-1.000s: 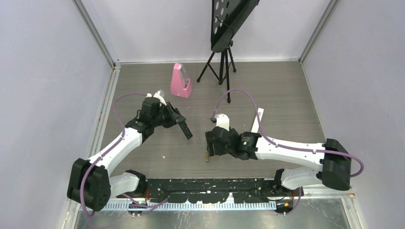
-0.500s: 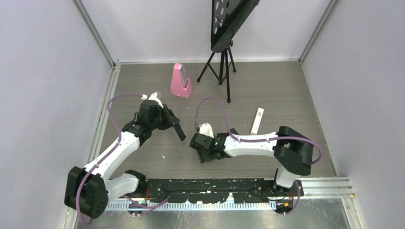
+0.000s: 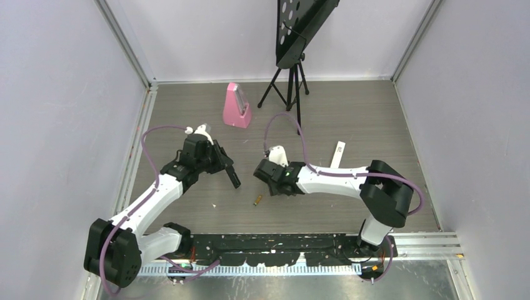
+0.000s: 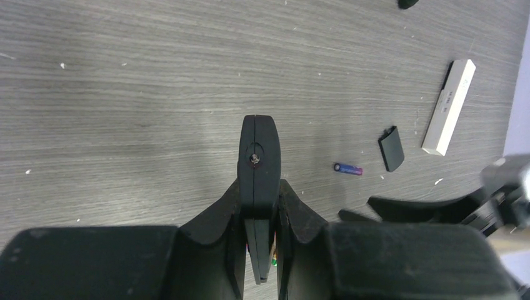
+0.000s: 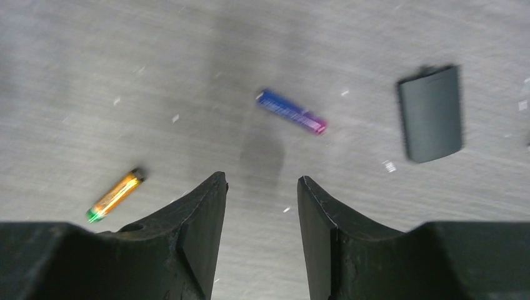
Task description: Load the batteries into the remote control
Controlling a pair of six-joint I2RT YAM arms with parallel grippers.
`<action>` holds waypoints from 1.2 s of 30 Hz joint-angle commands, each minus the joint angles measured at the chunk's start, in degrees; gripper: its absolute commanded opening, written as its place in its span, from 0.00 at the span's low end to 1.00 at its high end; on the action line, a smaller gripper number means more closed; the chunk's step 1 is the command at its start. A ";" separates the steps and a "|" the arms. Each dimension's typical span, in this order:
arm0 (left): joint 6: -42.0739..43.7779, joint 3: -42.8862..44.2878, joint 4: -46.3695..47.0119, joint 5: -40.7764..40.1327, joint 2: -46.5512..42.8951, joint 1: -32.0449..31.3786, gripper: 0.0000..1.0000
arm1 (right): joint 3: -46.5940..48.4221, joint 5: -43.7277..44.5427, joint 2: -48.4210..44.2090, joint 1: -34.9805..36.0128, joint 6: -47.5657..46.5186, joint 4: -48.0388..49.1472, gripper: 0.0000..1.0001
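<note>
- The left claw (image 4: 260, 209) is clamped on the remote control (image 4: 259, 150). In the left wrist view the black bar stands edge-on between the two fingers, in the centre of the frame and clear of the tabletop (image 4: 125, 75).
- From the top view the remote control juts out of that claw toward the lower right, left of the frame's centre.
- The right claw (image 5: 261, 187) is part-way open with nothing between its fingers, only bare tabletop showing in the gap. It hangs above the surface at the bottom centre of the right wrist view.
- A purple-blue battery (image 5: 291, 112) lies flat just above that gap, slanting down to the right.
- A gold battery (image 5: 115, 194) with a green tip lies at the lower left of the same view, near the claw's left-hand finger (image 5: 200, 219) but apart from it.
- The black back cover (image 5: 431, 114) lies flat at the upper right, well apart from both batteries.
- A white box (image 4: 450, 106) lies at the right edge of the left wrist view, just beyond the cover.
- In the top view a pink metronome (image 3: 237, 106) and a black music stand (image 3: 294, 37) stand at the upper centre.
</note>
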 commanded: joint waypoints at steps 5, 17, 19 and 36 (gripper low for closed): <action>0.16 -4.58 1.82 1.89 1.07 0.12 0.00 | 3.73 -0.99 1.41 -8.28 -8.58 2.23 0.48; -0.55 -7.94 3.47 5.67 1.77 0.12 0.00 | 5.91 -9.10 4.90 -9.96 -17.78 2.43 0.47; -0.43 -7.79 3.29 5.52 1.62 0.12 0.00 | 5.72 -10.59 4.97 -11.53 -18.93 1.80 0.45; -0.12 -6.38 2.63 5.74 1.12 0.12 0.00 | 6.43 -18.89 8.78 -16.84 -24.88 2.47 0.38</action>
